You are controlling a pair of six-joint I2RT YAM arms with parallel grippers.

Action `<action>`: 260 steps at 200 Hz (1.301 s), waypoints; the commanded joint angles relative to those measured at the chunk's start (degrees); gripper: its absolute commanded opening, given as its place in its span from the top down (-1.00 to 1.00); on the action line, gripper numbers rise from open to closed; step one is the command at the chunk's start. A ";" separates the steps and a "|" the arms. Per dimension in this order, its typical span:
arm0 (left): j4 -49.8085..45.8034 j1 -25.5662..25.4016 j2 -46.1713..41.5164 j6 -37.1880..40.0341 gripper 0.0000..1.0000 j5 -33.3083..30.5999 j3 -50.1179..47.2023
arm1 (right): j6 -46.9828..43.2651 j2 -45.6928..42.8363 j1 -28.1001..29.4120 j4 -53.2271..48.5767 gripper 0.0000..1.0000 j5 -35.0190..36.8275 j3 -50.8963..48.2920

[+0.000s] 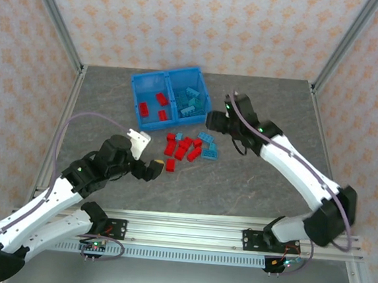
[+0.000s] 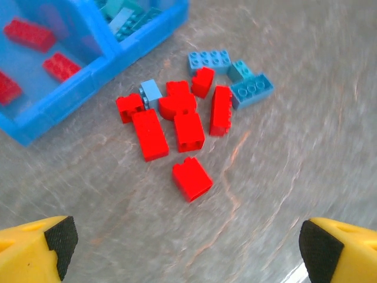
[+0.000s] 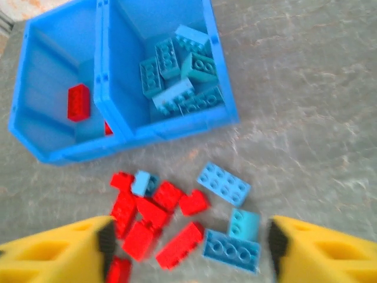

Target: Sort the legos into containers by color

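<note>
The blue bin (image 1: 165, 75) stands at the back of the table. Its left compartment holds red bricks (image 1: 161, 100); its right one holds light blue bricks (image 1: 190, 102). In front of it lies a loose pile of several red bricks (image 1: 182, 147) with light blue bricks (image 1: 207, 145) on its right side. One red brick (image 2: 192, 178) lies apart, nearest my left gripper (image 2: 185, 253), which is open with bare table between its fingers. My right gripper (image 3: 189, 247) hovers open over the pile, with nothing between its fingers.
Patterned walls and aluminium posts (image 1: 60, 24) close in the table on three sides. A metal rail (image 1: 188, 231) runs along the near edge by the arm bases. Bare grey tabletop (image 1: 278, 109) lies right of the bin and in front of the pile.
</note>
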 commanded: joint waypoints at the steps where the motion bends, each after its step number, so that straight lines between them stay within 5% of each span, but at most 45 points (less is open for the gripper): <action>1: 4.35 -0.13 5.41 -24.93 -0.99 -3.25 0.19 | 6.89 -6.23 0.15 -1.77 -0.67 0.21 -7.43; 29: 1.35 -2.12 14.79 -33.01 -0.94 -7.43 2.91 | 12.12 -14.21 0.19 -2.38 -0.85 -6.19 -14.66; 54: 1.20 -3.61 25.17 -32.97 -0.92 -4.72 6.74 | 17.77 -16.90 0.60 1.04 -0.89 -12.95 -20.40; 151: -3.38 -7.04 53.91 -35.22 -0.66 -8.53 19.29 | 16.25 -21.96 2.62 -6.62 -0.96 -8.52 -21.68; 197: -3.85 -8.02 56.60 -36.23 -0.03 -11.15 19.21 | 15.77 -24.07 2.66 -9.52 -0.96 -7.99 -20.97; 216: -3.71 -8.70 56.40 -35.88 0.59 -11.50 19.37 | 15.72 -24.94 2.62 -10.09 -0.97 -7.74 -21.28; 260: -7.49 -9.80 54.52 -35.87 0.58 -14.04 22.56 | 14.88 -27.45 2.62 -11.80 -0.97 -8.47 -21.48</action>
